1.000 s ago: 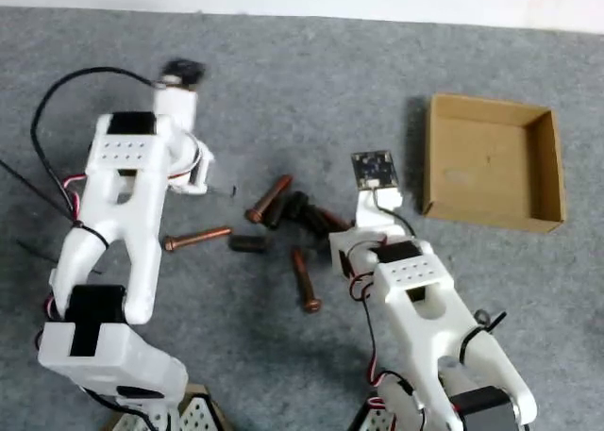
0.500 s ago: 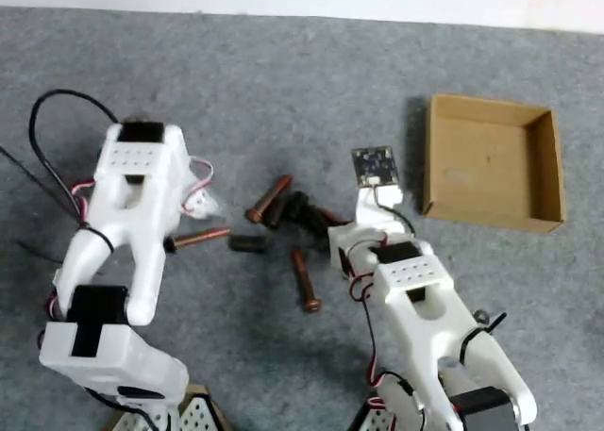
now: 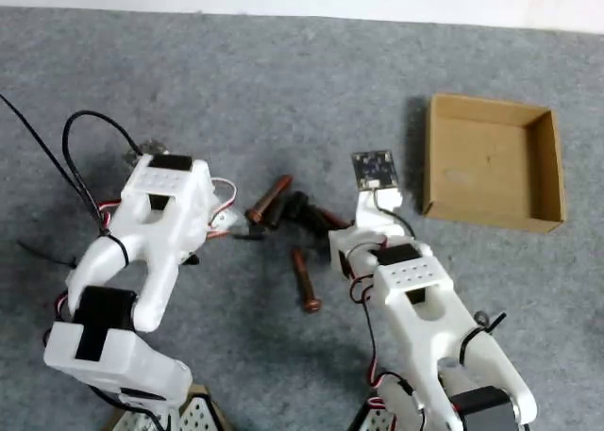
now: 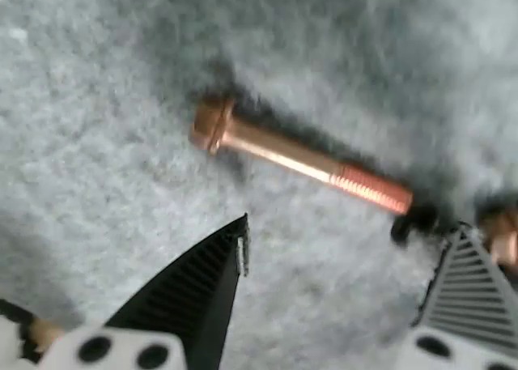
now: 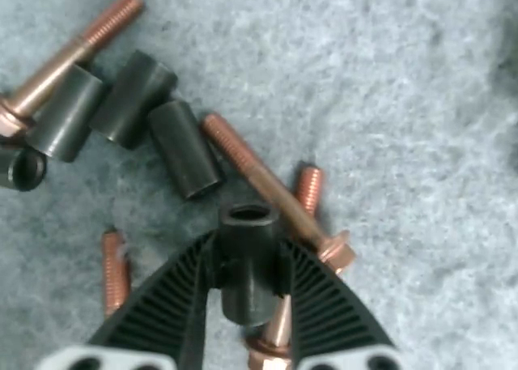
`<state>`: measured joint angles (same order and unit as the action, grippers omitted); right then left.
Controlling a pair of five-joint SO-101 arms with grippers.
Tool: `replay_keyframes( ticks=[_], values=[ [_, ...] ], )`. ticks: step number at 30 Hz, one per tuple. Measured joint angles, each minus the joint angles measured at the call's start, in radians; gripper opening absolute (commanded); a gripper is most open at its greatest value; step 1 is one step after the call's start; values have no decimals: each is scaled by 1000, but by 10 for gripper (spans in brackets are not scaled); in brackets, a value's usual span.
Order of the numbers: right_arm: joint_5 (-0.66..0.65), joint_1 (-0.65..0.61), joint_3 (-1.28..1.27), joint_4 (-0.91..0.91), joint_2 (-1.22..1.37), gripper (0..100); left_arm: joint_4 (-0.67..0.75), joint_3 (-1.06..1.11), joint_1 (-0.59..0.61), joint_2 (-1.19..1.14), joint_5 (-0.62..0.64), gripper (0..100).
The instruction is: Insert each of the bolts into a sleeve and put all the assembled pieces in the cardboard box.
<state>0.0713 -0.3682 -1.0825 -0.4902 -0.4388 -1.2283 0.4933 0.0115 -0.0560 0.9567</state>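
The grey carpeted table [image 3: 311, 82] carries the whole work. The left arm [image 3: 151, 233] and right arm [image 3: 415, 299] stand at its near side, their wrists over a pile of parts in the middle. The cardboard box [image 3: 486, 157] sits open-topped at the far right, well apart from the pile, its floor showing bare cardboard. It is judged to be the waiting drop point, placed on the right arm's side for that reason. The left gripper [image 4: 352, 232] hangs over the carpet with its jaws spread wide. A single copper bolt [image 4: 299, 155] lies flat just beyond the fingertips at the left edge of the pile, and this stance suits closing across the shank. The right gripper [image 5: 248, 253] is clamped on a black sleeve [image 5: 245, 289] with the bore facing up toward the wrist camera, presumably so that a bolt can be offered into the open end. Beyond it lie three loose sleeves [image 5: 129, 99], side by side and touching, and a long bolt [image 5: 271, 196] passes under the held sleeve. In the high view the left arm's body lies over its own gripper and the bolt below it, and the right wrist lies over the held sleeve. It cannot be told whether the far bolt [image 5: 77, 42] enters the adjoining sleeve or merely lies beside it. Two short copper stubs [image 5: 307, 188] are cut off by other parts.
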Motion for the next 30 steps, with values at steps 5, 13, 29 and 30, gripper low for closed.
replay_keyframes(
  ticks=[5,13,29,30],
  values=[
    [-43,0,0,0,0,9,83,6,3,-2,112,337],
    [-72,0,0,0,0,9,103,9,37,-2,153,337],
    [-72,0,0,0,0,9,164,0,132,-118,201,336],
    [-72,0,0,0,0,9,161,-9,137,-129,206,336]
  ],
)
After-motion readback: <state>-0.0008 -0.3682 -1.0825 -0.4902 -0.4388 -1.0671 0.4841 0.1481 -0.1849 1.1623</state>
